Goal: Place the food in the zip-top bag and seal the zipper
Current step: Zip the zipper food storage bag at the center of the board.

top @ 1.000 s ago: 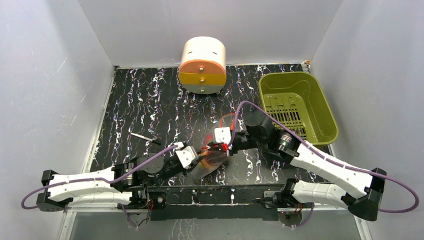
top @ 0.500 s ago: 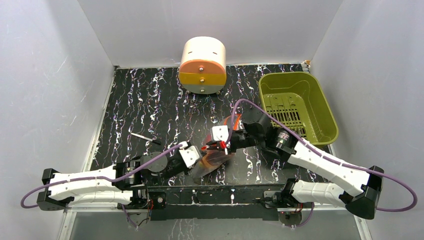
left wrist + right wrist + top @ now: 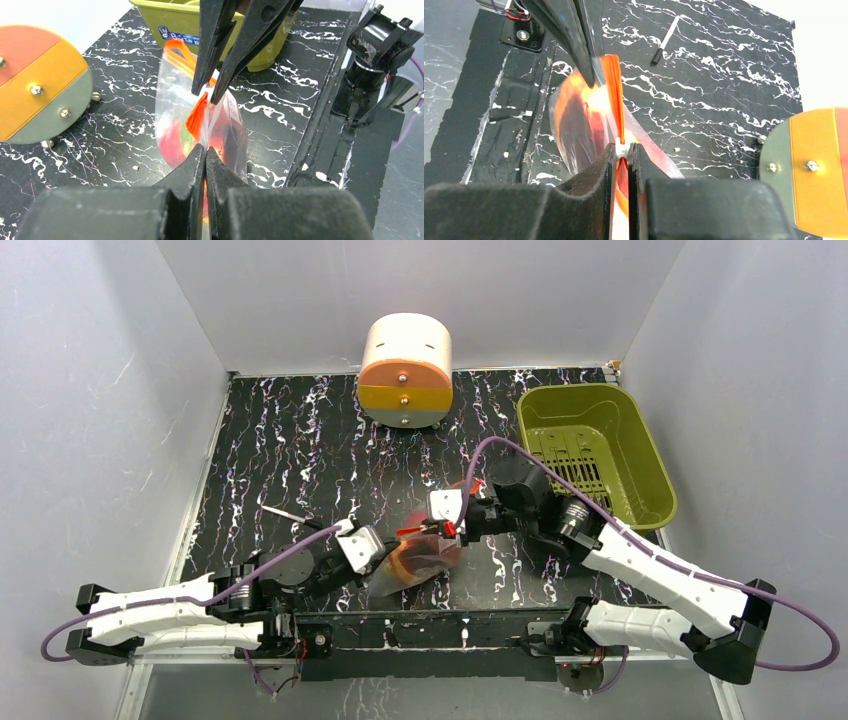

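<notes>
**A:** Why are both arms on it?

**B:** Tension. The crinkly clear plastic zip-top bag [image 3: 420, 562] is held up over the black white-veined tabletop [image 3: 290, 440], between the two arms. Left gripper [image 3: 205, 149] is pressed together on the bag's mouth, at one end of the narrow orange-red zipper strip [image 3: 613, 85]. Right gripper [image 3: 623, 150] is pinched down on that strip, right at the small white slider tab [image 3: 622, 148]. The strip stands edge-up between them, pulled fairly straight.

**A:** So anchor and puller?

**B:** My read, yes. Left holds at most film beside the end, right is placed to run the slider along. Can't tell how much of the strip is joined.

**A:** Bag on the table or hanging?

**B:** Belly sags below the strip. It's held up; can't tell whether its bottom touches the tabletop.

**A:** Contents?

**B:** Small plastic toy food [image 3: 175, 142] is inside: red and orange blobs and a hint of green, all blurred through the film. Can't separate pieces. None loose on the tabletop that I see.

**A:** Other containers?

**B:** Olive-green plastic bin [image 3: 588, 465] at 2 o'clock, only its slotted floor showing. Cream round drum [image 3: 405, 345] with orange, yellow and grey fronts at 12 o'clock, fronts shut, inside hidden. Thin black-and-white pen [image 3: 285, 513] at 9 o'clock, well apart from the bag.

**A:** Risk?

**B:** Film bunching at the slider if the left pinch slips.
</notes>
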You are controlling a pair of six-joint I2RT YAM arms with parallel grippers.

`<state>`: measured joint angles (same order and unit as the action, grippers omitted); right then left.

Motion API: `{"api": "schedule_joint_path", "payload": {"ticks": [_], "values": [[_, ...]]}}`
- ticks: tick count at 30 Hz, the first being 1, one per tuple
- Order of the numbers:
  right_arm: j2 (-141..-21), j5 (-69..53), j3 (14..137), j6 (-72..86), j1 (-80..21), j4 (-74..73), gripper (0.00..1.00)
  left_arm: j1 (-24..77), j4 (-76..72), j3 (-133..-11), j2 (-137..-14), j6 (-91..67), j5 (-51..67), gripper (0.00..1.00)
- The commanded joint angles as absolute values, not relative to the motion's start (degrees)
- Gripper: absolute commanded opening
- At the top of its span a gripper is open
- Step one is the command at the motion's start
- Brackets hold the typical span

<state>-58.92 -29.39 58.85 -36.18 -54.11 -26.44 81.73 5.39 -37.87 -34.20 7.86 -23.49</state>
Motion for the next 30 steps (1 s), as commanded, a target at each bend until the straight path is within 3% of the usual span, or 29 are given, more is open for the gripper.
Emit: {"api": "schedule_joint_path", "payload": {"ticks": [1,9,13,15,24,30], "values": [[-56.9,-23.5,61.0,-38.2,-50.2,-31.0,0.00,81.8,4.0,-39.7,-29.9,6.9,-25.9,0.00],[-57.0,-28.5,62.0,-38.5,-47.3,-31.1,0.00,81.8,3.9,-40.1,-32.8,6.5,-25.6,0.00],[-56.9,-33.5,62.4,-39.4,-47.3,-30.3,0.00,81.8,3.4,-42.4,-36.3,5.8,-25.7,0.51],[-56.4,-34.4,62.3,-39.9,-47.3,-29.8,0.00,81.7,4.0,-44.5,-38.4,5.3,-26.3,0.56],[-56.5,-37.4,63.4,-43.0,-47.3,-30.7,0.00,81.8,4.9,-47.4,-41.7,6.1,-26.9,0.59],[-56.1,-39.6,63.1,-43.2,-47.3,-29.1,0.00,81.7,6.7,-47.3,-41.8,6.8,-26.2,0.53]]}}
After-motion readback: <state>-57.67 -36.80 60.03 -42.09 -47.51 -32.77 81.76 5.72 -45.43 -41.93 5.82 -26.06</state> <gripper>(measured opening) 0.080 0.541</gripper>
